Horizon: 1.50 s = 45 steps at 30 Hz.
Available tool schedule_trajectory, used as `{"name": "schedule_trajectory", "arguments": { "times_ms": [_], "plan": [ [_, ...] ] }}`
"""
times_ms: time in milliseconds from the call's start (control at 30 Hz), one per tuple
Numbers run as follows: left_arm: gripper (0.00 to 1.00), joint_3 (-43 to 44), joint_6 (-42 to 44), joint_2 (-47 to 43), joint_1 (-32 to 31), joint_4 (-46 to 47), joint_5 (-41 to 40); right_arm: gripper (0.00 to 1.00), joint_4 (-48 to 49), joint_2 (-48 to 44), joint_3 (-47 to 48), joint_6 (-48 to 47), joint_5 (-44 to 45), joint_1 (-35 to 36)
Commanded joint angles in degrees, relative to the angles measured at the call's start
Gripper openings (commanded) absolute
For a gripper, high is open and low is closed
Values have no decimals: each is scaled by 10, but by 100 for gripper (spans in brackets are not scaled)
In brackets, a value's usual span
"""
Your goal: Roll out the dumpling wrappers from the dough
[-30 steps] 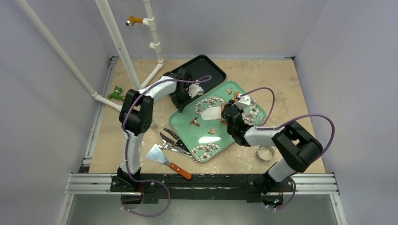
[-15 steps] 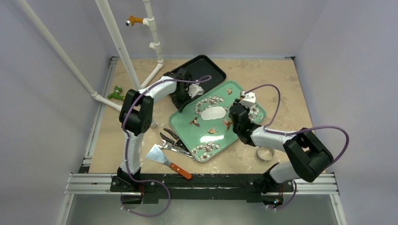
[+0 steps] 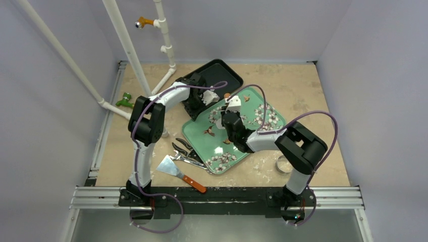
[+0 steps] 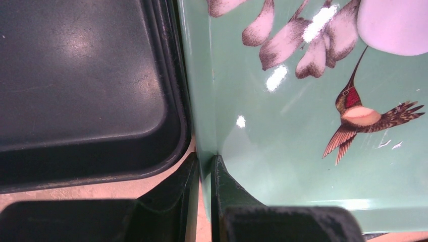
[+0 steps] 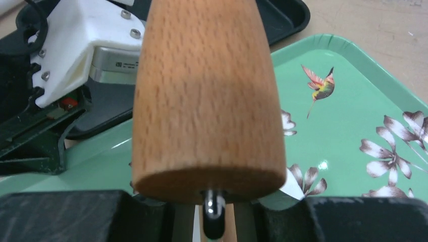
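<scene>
the tan bench (image 3: pixel 303 85) carries a green tray (image 3: pixel 197 135) printed with blossoms and hummingbirds, set at an angle near its middle. a black tray (image 3: pixel 222 73) lies touching the green one's far-left edge, toward the bench's far edge.

the left gripper (image 4: pixel 206 161) has its fingers pinched closed on the rim of the green tray at that far-left edge, right where the two trays meet. the right gripper (image 5: pixel 214 222) reaches over the far-left part of the green tray, fingers clamped on the end of a wooden rolling pin (image 5: pixel 207 96) – a metal pin at the roller's end sits between them.

the dumpling wrapper (image 4: pixel 396 25), a smooth pale disc, lies flat on the green tray just beyond a blossom print and a hummingbird; from above it is mostly hidden under the right gripper.

near the bench's near edge, left of the green tray's near corner, lie a scraper (image 3: pixel 176 171) with a wooden handle and a black tool (image 3: pixel 185 151) – which kind i cannot tell. a metal ring (image 3: pixel 280 164) sits near the near-right corner, partly behind the right arm. a small green tap (image 3: pixel 123 99) stands at the left edge.
</scene>
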Motion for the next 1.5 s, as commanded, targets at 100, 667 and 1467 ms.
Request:
{"name": "schedule_trajectory", "arguments": {
  "times_ms": [100, 667, 1467],
  "plan": [
    [0, -21, 36, 6, 9, 0, -37, 0, -159, 19, 18, 94, 90, -9],
    [0, -19, 35, 7, 12, -2, -36, 0, -246, -20, -59, 218, 149, -31],
    [0, -20, 34, 4, 12, -3, -32, 0, -373, -33, -49, 347, 215, -17]
  ]
}}
